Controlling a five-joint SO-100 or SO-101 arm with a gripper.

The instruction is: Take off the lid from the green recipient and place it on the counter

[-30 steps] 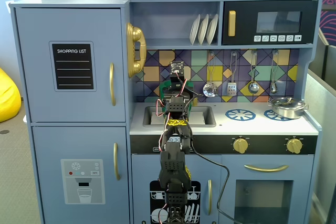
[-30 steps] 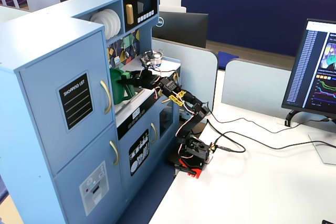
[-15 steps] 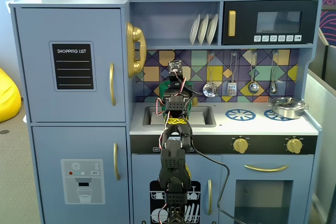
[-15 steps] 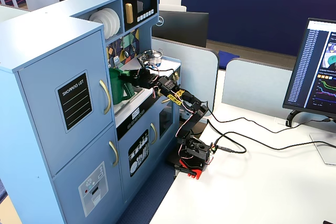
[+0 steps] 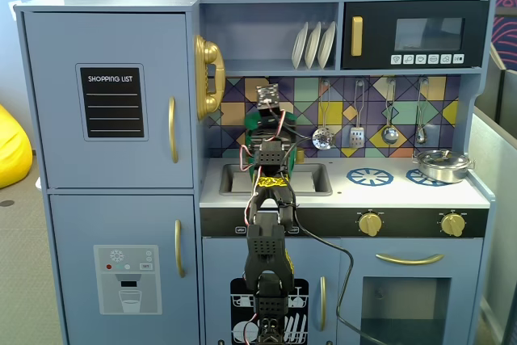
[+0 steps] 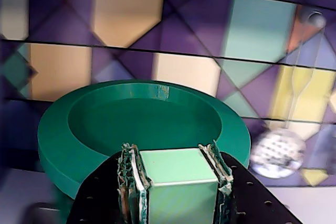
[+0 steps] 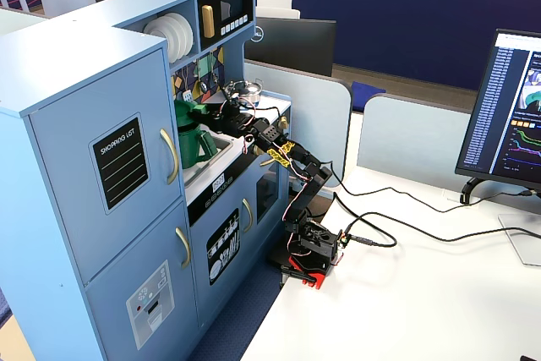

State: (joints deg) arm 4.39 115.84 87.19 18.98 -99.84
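Note:
My gripper (image 6: 173, 151) is shut on the pale green raised tab of the round green lid (image 6: 142, 121). It holds the lid in front of the tiled back wall, over the sink. In a fixed view the lid (image 7: 187, 112) sits right above the green recipient (image 7: 194, 146), which stands in the sink recess; I cannot tell whether they touch. In the front fixed view the arm hides most of it, and only a green edge of the lid (image 5: 251, 124) shows beside the gripper (image 5: 266, 123). The white counter (image 5: 396, 191) lies to the right.
A silver pot (image 5: 442, 165) stands on the far right burner ring. Utensils hang on the tiled wall (image 5: 355, 131) behind the counter. The sink recess (image 5: 311, 177) is under the arm. A gold phone (image 5: 208, 78) hangs left of the arm. Cables trail from the arm's base (image 7: 308, 247).

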